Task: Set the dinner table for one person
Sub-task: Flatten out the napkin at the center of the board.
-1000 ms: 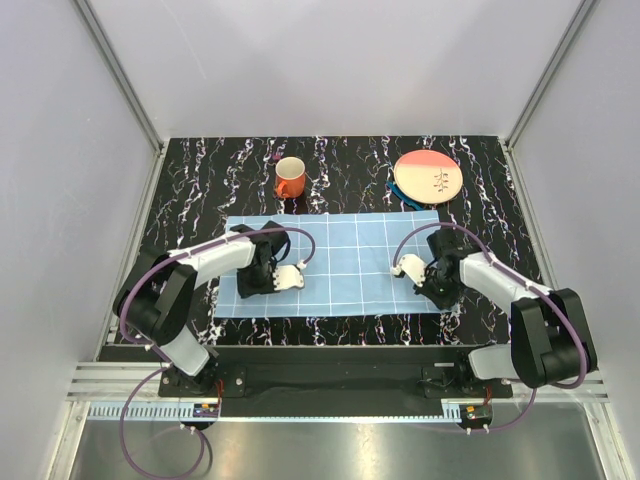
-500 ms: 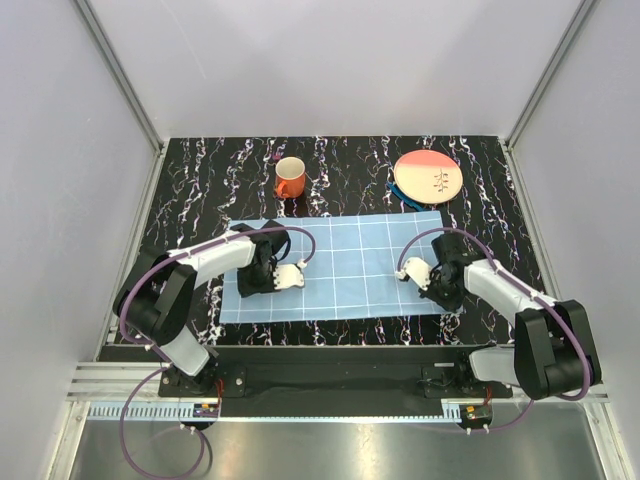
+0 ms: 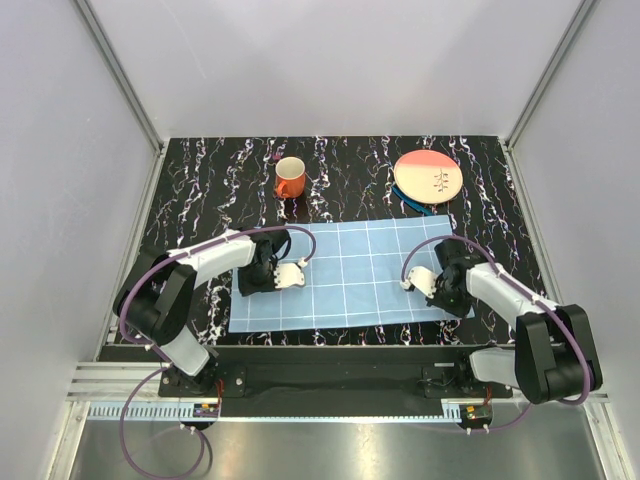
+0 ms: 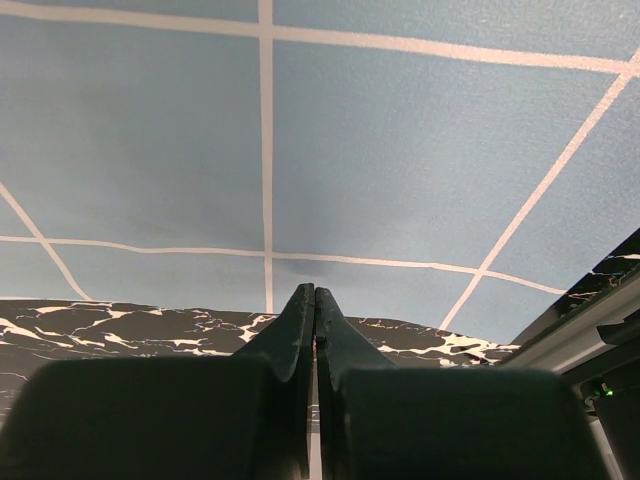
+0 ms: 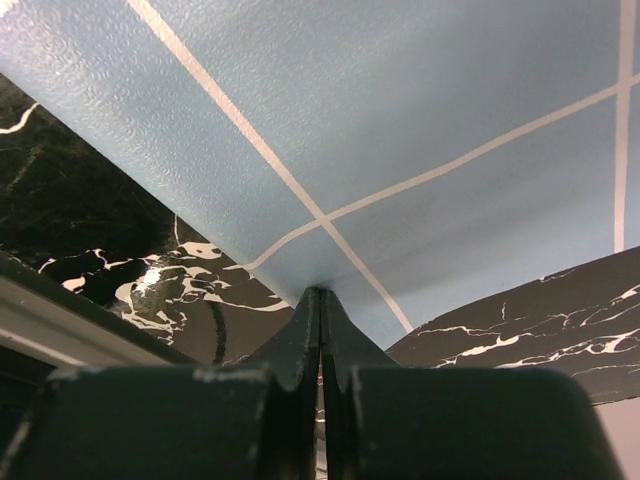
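The dinner table (image 3: 200,180) is a large rectangular black top with white and purplish marble-like streaks. It fills the floor of the enclosure between the arm bases and the far wall. A light-blue checked cloth mat (image 3: 350,270) lies across its near half, slightly askew. An orange ceramic mug (image 3: 289,178) and a round pink-and-cream plate (image 3: 428,176) stand on its far half.

The left gripper (image 4: 315,290) is fully closed, with its fingertips pinching the left edge of the mat. The tabletop shows directly beneath it as a dark streaked strip.

The right gripper (image 5: 320,292) is also fully closed. It clamps the mat near the near right corner, where the cloth rises off the surface. The tabletop lies below, visible on both sides of the fingers.
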You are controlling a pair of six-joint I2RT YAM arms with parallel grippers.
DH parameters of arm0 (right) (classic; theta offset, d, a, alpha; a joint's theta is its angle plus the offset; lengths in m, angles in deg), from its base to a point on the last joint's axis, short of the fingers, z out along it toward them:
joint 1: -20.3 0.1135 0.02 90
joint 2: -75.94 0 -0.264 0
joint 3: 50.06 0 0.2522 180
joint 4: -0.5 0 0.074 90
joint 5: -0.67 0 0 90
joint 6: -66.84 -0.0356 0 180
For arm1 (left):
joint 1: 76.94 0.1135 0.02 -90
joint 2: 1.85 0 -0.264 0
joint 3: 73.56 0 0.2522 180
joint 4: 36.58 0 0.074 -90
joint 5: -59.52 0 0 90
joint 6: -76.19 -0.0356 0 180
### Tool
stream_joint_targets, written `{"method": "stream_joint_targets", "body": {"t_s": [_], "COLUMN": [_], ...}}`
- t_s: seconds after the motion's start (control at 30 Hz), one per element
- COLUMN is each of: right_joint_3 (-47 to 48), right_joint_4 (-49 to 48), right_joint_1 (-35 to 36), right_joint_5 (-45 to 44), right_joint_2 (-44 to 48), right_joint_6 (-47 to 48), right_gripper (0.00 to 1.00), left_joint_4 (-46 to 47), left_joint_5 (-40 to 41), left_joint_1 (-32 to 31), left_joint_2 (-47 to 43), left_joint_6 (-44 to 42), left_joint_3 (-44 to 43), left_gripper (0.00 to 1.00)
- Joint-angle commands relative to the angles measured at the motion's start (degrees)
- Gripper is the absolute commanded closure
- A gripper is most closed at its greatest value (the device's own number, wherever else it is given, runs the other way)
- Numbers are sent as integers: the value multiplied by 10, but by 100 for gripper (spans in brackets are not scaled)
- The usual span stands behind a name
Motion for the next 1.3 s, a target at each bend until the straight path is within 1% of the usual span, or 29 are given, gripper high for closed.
{"method": "stream_joint_targets", "body": {"t_s": [0.0, 0.07, 0.1, 0.13, 0.17, 0.2, 0.27, 0.3, 0.37, 0.47, 0.5, 0.53, 0.67, 0.87, 1.27], "right_joint_3": [10, 16, 24, 28, 30, 38, 46, 56, 66, 89, 102, 109, 142, 192, 197], "right_joint_4": [44, 42, 43, 41, 41, 41, 40, 41, 40, 43, 43, 44, 44, 44, 41], "right_joint_1": [-5, -6, -5, -5, -5, -5, -5, -6, -5, -5, -6, -5, -5, -5, -5], "right_joint_5": [0, 3, 3, 4, 4, 5, 7, 5, 8, 14, 15, 17, 24, 40, 47], "right_joint_2": [-20, -31, -36, -42, -45, -45, -49, -50, -54, -59, -59, -60, -64, -77, -92], "right_joint_6": [17, 17, 15, 13, 11, 10, 9, 8, 2, -7, -10, -13, -29, -47, -53], "right_gripper": [100, 100, 98, 91, 80, 66, 64, 61, 52, 46, 42, 31, 26, 23, 22], "left_joint_4": [-4, -4, -4, -4, -4, -4, -3, -2, 2, 10, 10, 14, 26, 54, 106], "left_joint_5": [-1, 0, 1, 2, 1, 0, -6, -9, -17, -18, -18, -18, -16, 9, 46], "left_joint_1": [-2, -2, -2, -2, -2, -2, -2, -2, -2, -2, -2, -2, -2, -2, -2], "left_joint_2": [-1, -2, -3, -3, -3, -3, -4, -3, -3, 2, 5, 8, 16, 47, 58], "left_joint_6": [-4, -8, -8, -8, -7, -8, -3, -1, 6, 13, 14, 14, 19, 35, 60], "left_joint_3": [-19, -16, -11, -9, -3, -3, -2, -3, -6, -6, -5, -4, -1, -2, 4], "left_gripper": [100, 100, 100, 100, 100, 100, 100, 100, 100, 100, 100, 100, 100, 100, 100]}}
